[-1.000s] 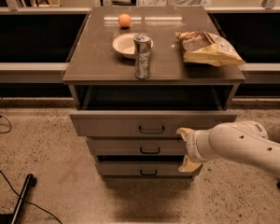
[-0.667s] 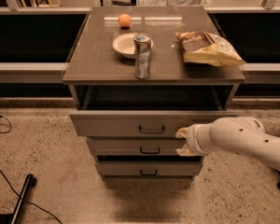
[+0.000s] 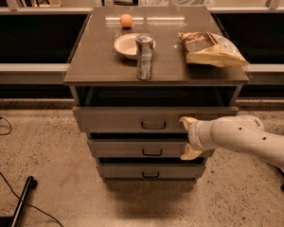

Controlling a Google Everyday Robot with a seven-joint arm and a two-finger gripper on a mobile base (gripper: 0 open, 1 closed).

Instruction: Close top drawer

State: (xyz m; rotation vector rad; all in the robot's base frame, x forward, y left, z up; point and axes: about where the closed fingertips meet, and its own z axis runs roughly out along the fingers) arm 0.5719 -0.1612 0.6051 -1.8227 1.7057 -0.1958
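Observation:
The top drawer (image 3: 128, 119) of the grey-brown cabinet (image 3: 85, 70) stands pulled out part way, with a dark gap above its front. Its small dark handle (image 3: 154, 125) is at centre. My gripper (image 3: 186, 138), on a white arm (image 3: 241, 138) coming in from the right, is at the right part of the drawer fronts. Its fingers are spread one above the other. The upper fingertip (image 3: 185, 122) rests against the top drawer's front and the lower one (image 3: 188, 154) is by the middle drawer (image 3: 132, 148). It holds nothing.
On the cabinet top stand a silver can (image 3: 144, 56), a white bowl (image 3: 127, 45), an orange (image 3: 126, 20) and a chip bag (image 3: 210, 48). The bottom drawer (image 3: 149, 171) sits below. A dark pole (image 3: 23, 197) and cable (image 3: 4, 174) lie on the speckled floor at left.
My gripper has moved in towards the cabinet, still at the top drawer's front. The top drawer's front looks slightly further in.

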